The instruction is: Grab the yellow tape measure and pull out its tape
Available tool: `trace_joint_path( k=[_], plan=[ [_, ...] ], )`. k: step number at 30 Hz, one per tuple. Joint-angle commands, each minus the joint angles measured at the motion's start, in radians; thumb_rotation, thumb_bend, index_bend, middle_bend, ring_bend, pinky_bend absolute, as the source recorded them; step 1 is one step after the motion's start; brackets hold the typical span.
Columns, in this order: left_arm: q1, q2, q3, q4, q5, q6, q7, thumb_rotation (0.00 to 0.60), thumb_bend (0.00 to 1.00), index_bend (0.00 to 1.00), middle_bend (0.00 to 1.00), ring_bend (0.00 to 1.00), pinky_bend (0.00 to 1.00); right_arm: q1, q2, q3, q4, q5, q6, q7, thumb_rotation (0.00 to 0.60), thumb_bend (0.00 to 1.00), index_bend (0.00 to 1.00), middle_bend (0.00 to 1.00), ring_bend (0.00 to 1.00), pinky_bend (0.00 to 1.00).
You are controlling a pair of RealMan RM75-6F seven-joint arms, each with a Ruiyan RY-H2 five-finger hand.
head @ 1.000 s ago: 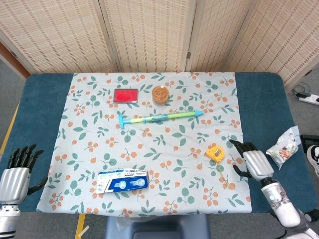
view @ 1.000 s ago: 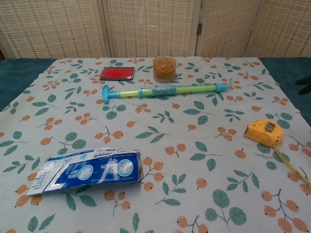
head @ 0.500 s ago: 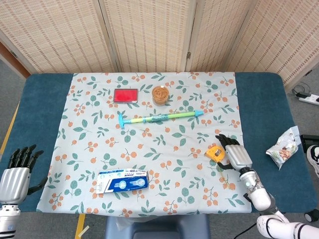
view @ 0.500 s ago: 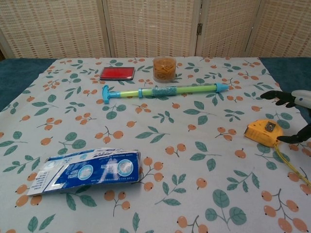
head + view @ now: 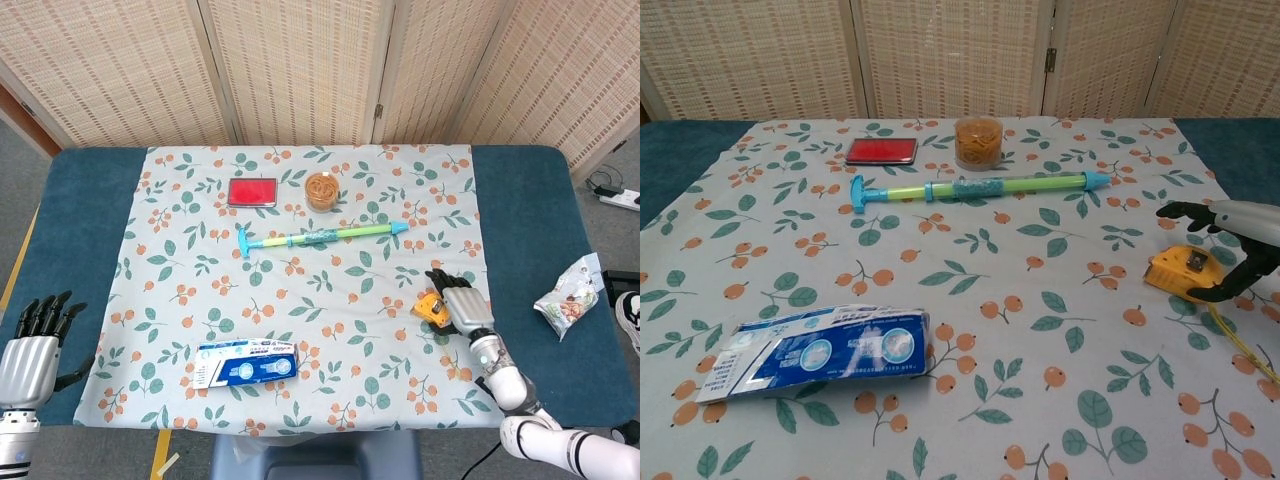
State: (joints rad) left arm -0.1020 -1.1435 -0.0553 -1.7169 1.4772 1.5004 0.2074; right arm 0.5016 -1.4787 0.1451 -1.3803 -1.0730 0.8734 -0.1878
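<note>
Item: yellow tape measure (image 5: 1181, 274), lying at the right side of the floral cloth (image 5: 300, 300) on the tabletop (image 5: 90, 200), a short length of yellow tape (image 5: 1240, 350) already trailing from it toward the near edge.

Change: right hand (image 5: 458, 304) has come in from the right edge over the last second and now sits against the case, fingers (image 5: 1185, 210) arched above it and thumb curled at its near side. Hand is cupped around the case; whether it is actually gripping cannot be told from either view.

Left hand (image 5: 35, 350): unmoved at the near left corner, fingers spread, holding nothing.

Meaning for task: approach looks finished and the grasp appears to be forming; case not lifted, tape not yet drawn further.
</note>
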Motion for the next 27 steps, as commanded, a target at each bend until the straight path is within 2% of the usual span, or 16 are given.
trace_joint_path(
  k=[1,11,27],
  plan=[
    [-0.002,-0.002,0.0,-0.001,0.001,-0.002,0.003,0.6,0.29,0.23,0.11,0.09,0.0,0.001,0.01,-0.005,0.012,0.017,-0.008,-0.005,0.6,0.31,0.0,0.08,0.14,0.12],
    [-0.006,-0.005,-0.002,-0.007,0.001,-0.004,0.015,0.6,0.29,0.23,0.11,0.09,0.0,0.013,0.029,-0.018,0.025,0.006,-0.03,0.01,0.6,0.31,0.01,0.13,0.17,0.12],
    [0.006,0.002,-0.001,-0.014,-0.016,0.002,0.016,0.6,0.29,0.22,0.11,0.09,0.0,0.034,0.008,-0.042,0.08,-0.069,-0.028,0.031,0.6,0.31,0.27,0.25,0.24,0.14]
  ],
)
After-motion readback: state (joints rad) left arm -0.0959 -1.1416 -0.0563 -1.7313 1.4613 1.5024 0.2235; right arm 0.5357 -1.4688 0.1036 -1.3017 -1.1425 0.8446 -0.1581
